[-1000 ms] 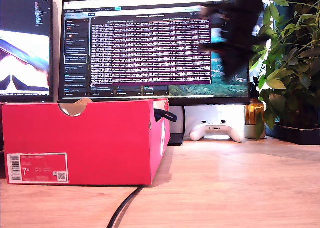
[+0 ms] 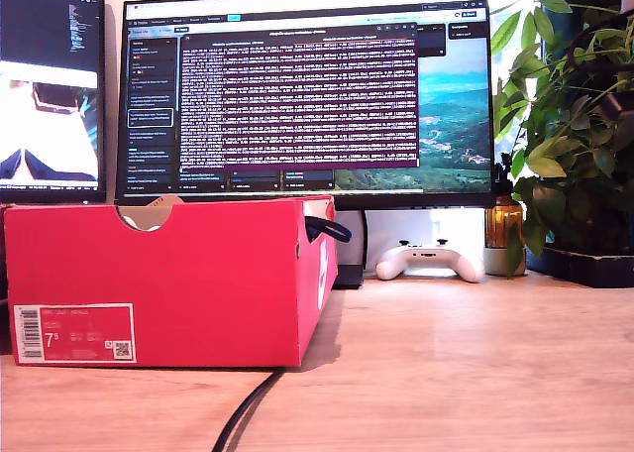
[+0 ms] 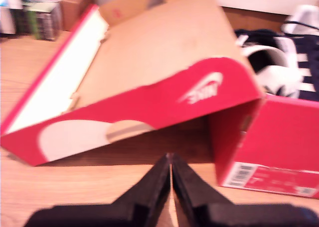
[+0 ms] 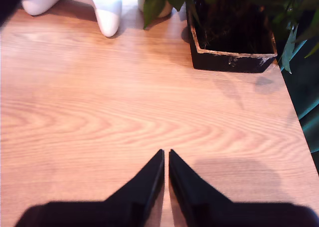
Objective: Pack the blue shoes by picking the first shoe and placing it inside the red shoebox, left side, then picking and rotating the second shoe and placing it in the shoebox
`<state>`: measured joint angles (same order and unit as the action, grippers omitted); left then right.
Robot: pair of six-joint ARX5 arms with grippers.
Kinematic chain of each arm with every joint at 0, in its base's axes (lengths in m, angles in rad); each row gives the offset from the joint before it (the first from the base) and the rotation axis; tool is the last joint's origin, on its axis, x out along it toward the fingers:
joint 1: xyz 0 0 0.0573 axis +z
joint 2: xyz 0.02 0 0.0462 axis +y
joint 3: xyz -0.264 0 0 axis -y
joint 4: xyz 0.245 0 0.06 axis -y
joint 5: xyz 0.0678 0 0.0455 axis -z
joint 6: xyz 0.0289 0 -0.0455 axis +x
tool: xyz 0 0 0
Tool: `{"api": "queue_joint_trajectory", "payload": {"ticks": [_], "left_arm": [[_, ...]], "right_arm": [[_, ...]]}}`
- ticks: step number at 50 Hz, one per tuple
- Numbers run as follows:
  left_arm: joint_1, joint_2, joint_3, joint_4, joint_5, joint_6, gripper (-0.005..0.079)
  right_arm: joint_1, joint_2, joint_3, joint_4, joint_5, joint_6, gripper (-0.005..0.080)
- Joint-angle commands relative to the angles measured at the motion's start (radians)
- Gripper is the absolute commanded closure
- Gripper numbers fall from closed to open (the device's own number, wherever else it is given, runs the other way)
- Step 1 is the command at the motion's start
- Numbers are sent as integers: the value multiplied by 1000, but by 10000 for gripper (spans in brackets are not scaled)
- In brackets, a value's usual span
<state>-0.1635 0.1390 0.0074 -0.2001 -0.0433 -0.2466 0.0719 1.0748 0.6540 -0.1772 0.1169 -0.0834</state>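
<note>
My first gripper [image 3: 170, 160] has its black jaws pressed together on nothing, above the wooden desk [image 3: 60, 192] before the bright red cardboard shoebox [image 3: 279, 132], whose lid [image 3: 149, 53] is tilted open; my second gripper [image 4: 166, 155] is equally closed and empty over bare wood. The navy suede shoes with white stripes [image 3: 304, 62] lie inside the box (their direction I cannot tell). A white game controller [image 4: 79, 3] and a black planter [image 4: 232, 55] stand beyond my second gripper.
</note>
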Motion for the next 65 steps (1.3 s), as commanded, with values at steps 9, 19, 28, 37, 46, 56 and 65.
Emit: {"api": "queue_joint_trajectory", "payload": {"ticks": [9, 19, 28, 37, 46, 56, 65], "left_arm": [[16, -4, -32, 2, -18, 17, 764], [108, -4, -32, 45, 46, 28, 764], [189, -4, -32, 12, 152, 31, 764], [192, -4, -32, -3, 124, 37, 764], [190, -3, -32, -9, 137, 37, 764], [190, -3, -32, -8, 137, 37, 764], [190, -3, -32, -8, 137, 37, 764]], "right_arm": [[0, -43, -22, -10, -94, -3, 754], [0, -69, -22, -45, -134, -3, 754], [1, -83, -22, -51, -142, 2, 754], [1, -97, -22, -55, -145, 11, 754], [7, -120, -22, -46, -145, 46, 754], [7, -129, -22, -49, -144, 61, 754], [6, -129, -23, -43, -144, 110, 754]]}}
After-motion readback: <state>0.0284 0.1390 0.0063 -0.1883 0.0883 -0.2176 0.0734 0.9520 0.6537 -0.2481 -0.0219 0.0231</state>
